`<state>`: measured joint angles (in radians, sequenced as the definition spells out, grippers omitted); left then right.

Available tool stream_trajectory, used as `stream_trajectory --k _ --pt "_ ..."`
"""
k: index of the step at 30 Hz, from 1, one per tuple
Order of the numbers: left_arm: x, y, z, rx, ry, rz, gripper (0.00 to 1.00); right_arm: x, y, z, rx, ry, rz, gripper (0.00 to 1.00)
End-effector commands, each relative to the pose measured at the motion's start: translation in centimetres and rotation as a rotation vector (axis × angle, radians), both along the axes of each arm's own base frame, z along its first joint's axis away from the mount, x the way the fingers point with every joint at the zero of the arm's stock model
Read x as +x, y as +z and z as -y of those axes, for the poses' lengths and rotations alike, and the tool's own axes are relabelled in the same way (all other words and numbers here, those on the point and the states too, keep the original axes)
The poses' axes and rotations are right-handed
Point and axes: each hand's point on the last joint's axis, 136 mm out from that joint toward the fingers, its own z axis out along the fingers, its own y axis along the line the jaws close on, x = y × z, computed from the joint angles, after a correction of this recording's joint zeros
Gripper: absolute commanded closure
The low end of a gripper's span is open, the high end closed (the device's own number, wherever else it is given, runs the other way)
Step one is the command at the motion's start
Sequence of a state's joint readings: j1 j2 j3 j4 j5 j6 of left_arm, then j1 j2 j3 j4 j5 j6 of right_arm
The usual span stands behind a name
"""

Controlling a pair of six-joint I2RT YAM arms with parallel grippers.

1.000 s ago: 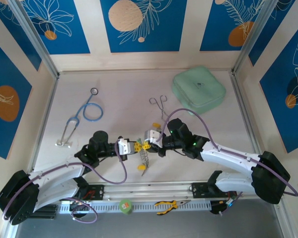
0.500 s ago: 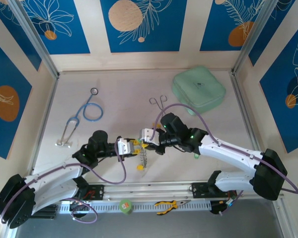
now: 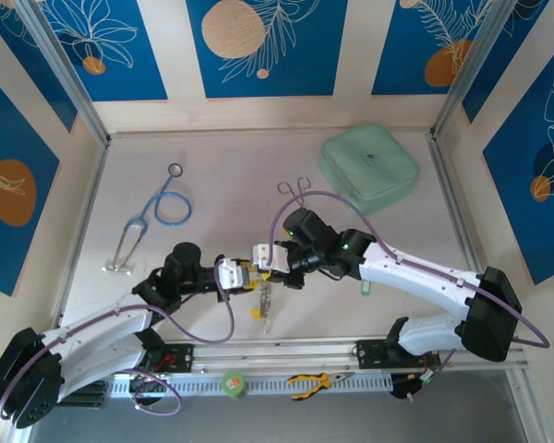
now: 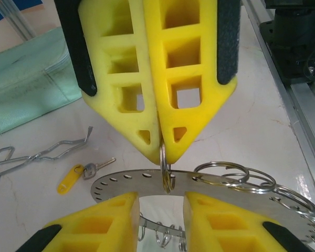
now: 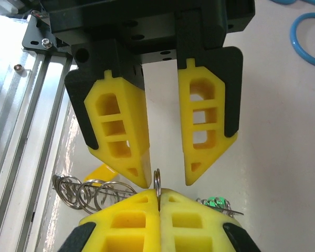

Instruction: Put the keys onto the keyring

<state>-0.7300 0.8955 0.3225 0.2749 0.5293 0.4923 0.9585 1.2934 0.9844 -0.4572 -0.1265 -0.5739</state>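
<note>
Yellow-fingered right gripper (image 4: 161, 150) pinched tight on small loop (image 4: 166, 177) of keyring (image 4: 121, 185), frame centre. We see left gripper (image 5: 168, 179) fingers partly apart, gripping nothing, loop between tips. Yellow key (image 4: 73, 177) lies loose lower left, beside forceps (image 4: 37, 156).
</note>
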Motion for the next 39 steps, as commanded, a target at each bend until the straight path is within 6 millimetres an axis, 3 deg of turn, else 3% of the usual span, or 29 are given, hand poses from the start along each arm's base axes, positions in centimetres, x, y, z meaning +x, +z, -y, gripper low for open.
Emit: stream_trajectory --k 1,8,19,23,26,31,39 --pt "-0.2 1.5 0.5 -0.027 -0.028 0.035 0.73 -0.1 1.2 -0.7 0.011 0.026 0.019 1.0" --pt "-0.6 2.2 0.5 -0.062 -0.04 0.042 0.76 0.6 0.7 -0.7 -0.026 -0.002 0.042 1.0" --pt "-0.7 2.1 0.7 -0.069 -0.05 0.031 0.87 0.0 1.5 -1.6 0.019 0.02 0.025 1.0" --pt "-0.7 2.2 0.7 -0.071 -0.053 0.032 1.0 -0.6 2.1 -2.1 0.073 0.033 -0.007 1.0" --pt "-0.7 2.3 0.7 -0.081 -0.05 0.038 1.0 -0.8 2.3 -2.0 0.113 0.03 -0.024 0.99" --pt "-0.5 2.7 0.7 -0.147 -0.028 0.03 1.0 0.1 3.7 -0.5 0.331 -0.027 -0.061 0.59" --pt "-0.4 3.1 0.8 -0.274 -0.003 -0.017 1.0 1.2 1.7 1.7 0.463 -0.094 -0.07 0.59"
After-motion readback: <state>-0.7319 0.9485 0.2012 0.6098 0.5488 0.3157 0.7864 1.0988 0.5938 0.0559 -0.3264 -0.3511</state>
